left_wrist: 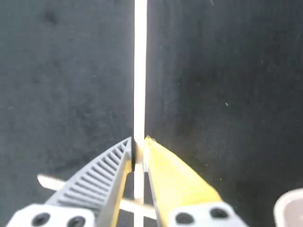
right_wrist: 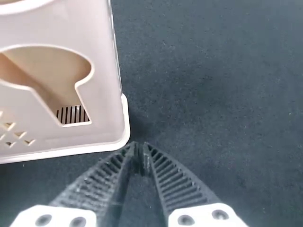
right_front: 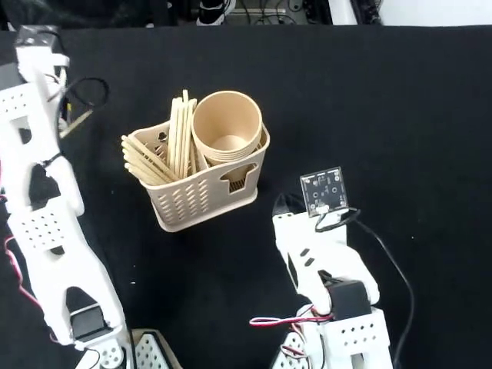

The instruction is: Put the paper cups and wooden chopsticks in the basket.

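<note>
- Left gripper (left_wrist: 138, 146) pinches a chopstick (left_wrist: 139, 71) near the table's (right_front: 400, 92) left edge; lift it level, clear of the basket (right_front: 204, 198) rim.
- Right gripper (right_wrist: 140, 153) closed, empty.

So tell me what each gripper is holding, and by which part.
The left gripper pinches a thin pale wooden chopstick across its shaft, with a long stretch projecting beyond the grip. The right gripper is shut on nothing.
</note>
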`<state>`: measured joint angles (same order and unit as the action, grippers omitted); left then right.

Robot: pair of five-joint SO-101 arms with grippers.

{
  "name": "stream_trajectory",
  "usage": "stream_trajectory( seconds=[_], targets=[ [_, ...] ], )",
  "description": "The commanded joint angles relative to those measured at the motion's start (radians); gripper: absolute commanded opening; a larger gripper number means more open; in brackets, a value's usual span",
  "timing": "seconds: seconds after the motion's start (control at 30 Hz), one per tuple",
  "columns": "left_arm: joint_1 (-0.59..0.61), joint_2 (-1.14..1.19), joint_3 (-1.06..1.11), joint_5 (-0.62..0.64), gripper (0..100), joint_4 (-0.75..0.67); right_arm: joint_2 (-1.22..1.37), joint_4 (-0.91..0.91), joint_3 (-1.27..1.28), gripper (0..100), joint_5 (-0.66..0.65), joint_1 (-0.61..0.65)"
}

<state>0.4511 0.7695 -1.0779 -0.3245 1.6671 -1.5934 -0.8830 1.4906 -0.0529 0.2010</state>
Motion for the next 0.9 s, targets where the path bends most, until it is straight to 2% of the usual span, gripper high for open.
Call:
stream_trajectory(
  seconds=[0.0,0.3,0.53,0.6,0.7,0.87],
  targets=[
    [0.045,-0.071,-0.234,0.143,3,0.063,-0.01,0.02,-0.005,2.8,-0.011,0.005],
    [0.054,-0.077,-0.427,0.334,3,0.095,-0.01,0.02,-0.005,2.8,-0.011,0.005],
    [0.044,-0.163,-0.521,0.588,3,0.101,-0.01,0.02,-0.005,2.8,-0.011,0.006],
    [0.042,-0.236,-0.444,0.654,3,0.101,-0.01,0.02,-0.005,2.8,-0.011,0.005],
    [0.042,-0.394,-0.211,0.726,3,0.101,-0.01,0.02,-0.005,2.8,-0.011,0.006],
    [-0.018,-0.753,0.272,0.732,3,0.077,-0.01,0.02,-0.005,2.8,-0.011,0.008]
  ],
)
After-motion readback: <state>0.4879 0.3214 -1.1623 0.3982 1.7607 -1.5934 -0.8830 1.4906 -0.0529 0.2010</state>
